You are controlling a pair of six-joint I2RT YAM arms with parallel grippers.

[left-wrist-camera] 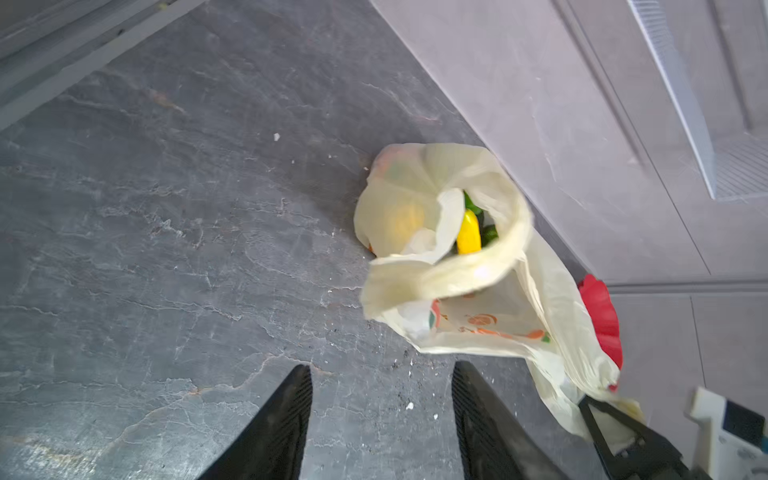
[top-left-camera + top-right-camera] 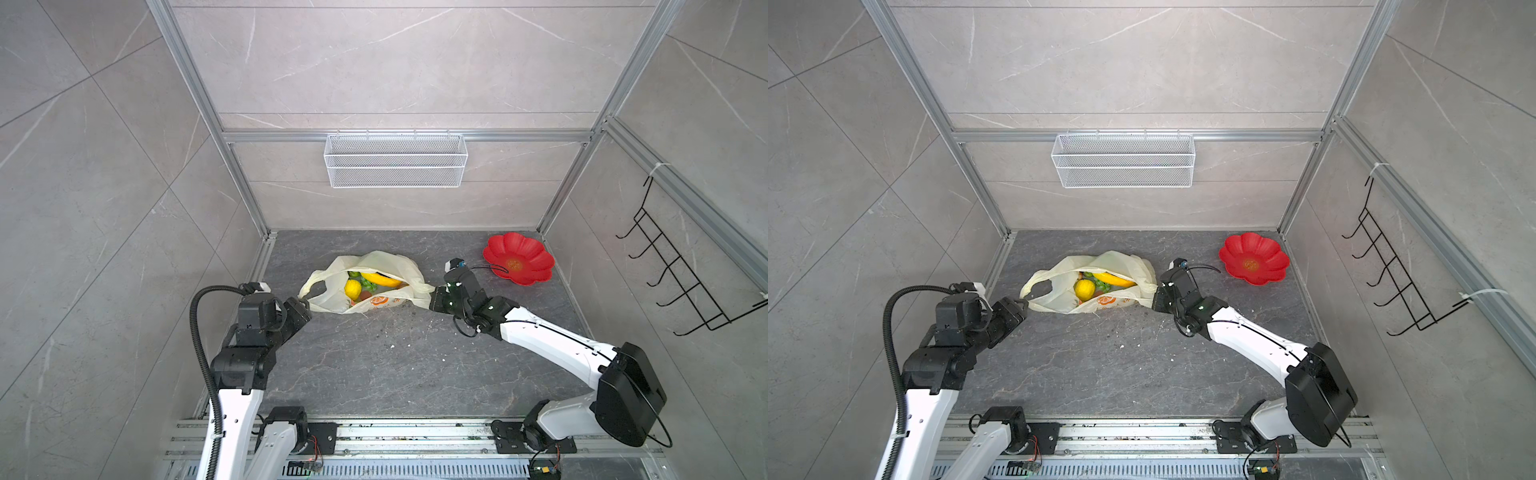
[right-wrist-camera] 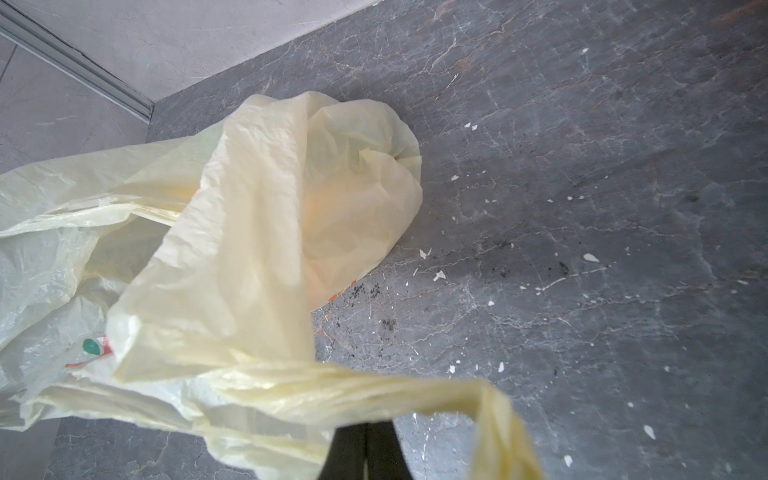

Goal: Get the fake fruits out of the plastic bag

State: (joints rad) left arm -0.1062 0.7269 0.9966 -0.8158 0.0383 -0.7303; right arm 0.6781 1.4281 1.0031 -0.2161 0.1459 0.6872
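The bag [image 2: 386, 262] lies slumped on the table [image 2: 395, 365], toward the back and left of the middle. Its long axis runs side to side between its 2 handles, and its mouth is a slit along that same line, gaping upward. Inside it the fruits show: a lemon [image 2: 352, 289] nearest the left end, a banana [image 2: 380, 279] lying lengthwise along the slit, and grapes [image 2: 368, 285] between them; anything deeper is hidden by the film. The right handle [image 2: 424, 289] is pulled out to a strap and pinched in the right claw [image 2: 432, 297], whose jaws are closed on it in the right wrist view. The left handle [image 2: 309, 286] lies loose in a loop, and the left claw [image 2: 303, 301] sits just beside it with its jaws moderately apart and nothing between them, as the left wrist view confirms. The step in hand looks like a reach into the mouth by the left claw. To do it well, the right claw should probably hold its strap taut and slightly raised so the slit stays open. The left should come down from above onto the lemon, jaws across its short width, clear of the loose film, which could snag. A red plate [image 2: 519, 257] sits well apart at the back right.
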